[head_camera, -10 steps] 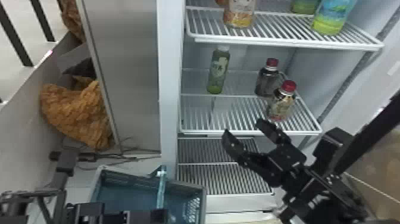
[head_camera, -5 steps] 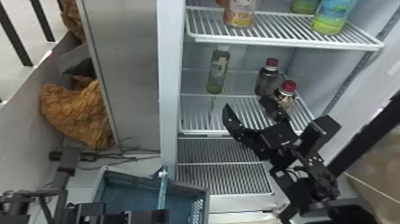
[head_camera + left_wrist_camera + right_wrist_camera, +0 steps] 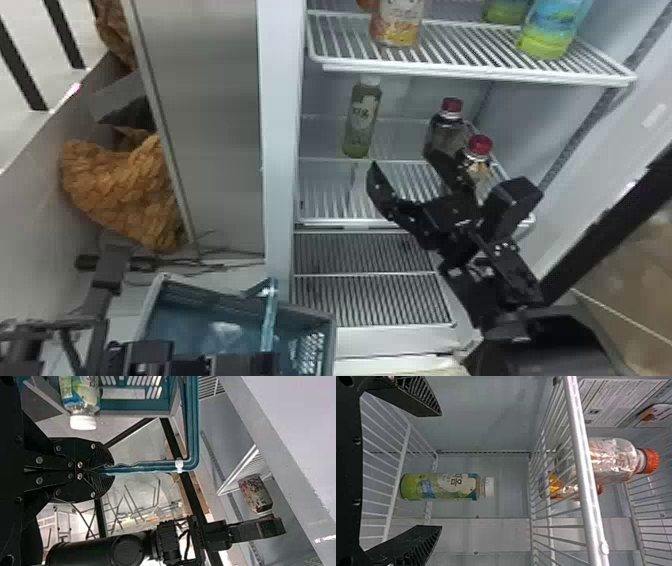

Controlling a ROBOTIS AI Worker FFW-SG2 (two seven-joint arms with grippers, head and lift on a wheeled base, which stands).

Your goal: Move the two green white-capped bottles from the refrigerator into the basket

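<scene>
A green white-capped bottle [image 3: 362,120] stands on the fridge's middle shelf, left of two red-capped ones. My right gripper [image 3: 406,162] is open at that shelf's front, below and right of it. In the right wrist view the green bottle [image 3: 451,487] lies beyond the spread fingers of my right gripper [image 3: 440,471], untouched. At the bottom of the head view is my left gripper [image 3: 240,364], beside the blue basket [image 3: 200,294]. The left wrist view has my left gripper [image 3: 105,470] shut on the basket's handle [image 3: 146,467]; a white-capped bottle with a green-and-blue label [image 3: 85,395] is at the basket.
Red-capped bottles [image 3: 445,132] stand right of the green one, partly behind the right gripper. The upper shelf [image 3: 475,72] juts out above and holds several bottles. A fridge side wall [image 3: 280,150] rises between the shelves and the steel panel [image 3: 210,125].
My right gripper has risen toward the middle shelf, still open, and now covers part of the front red-capped bottle. The basket has stayed in place.
</scene>
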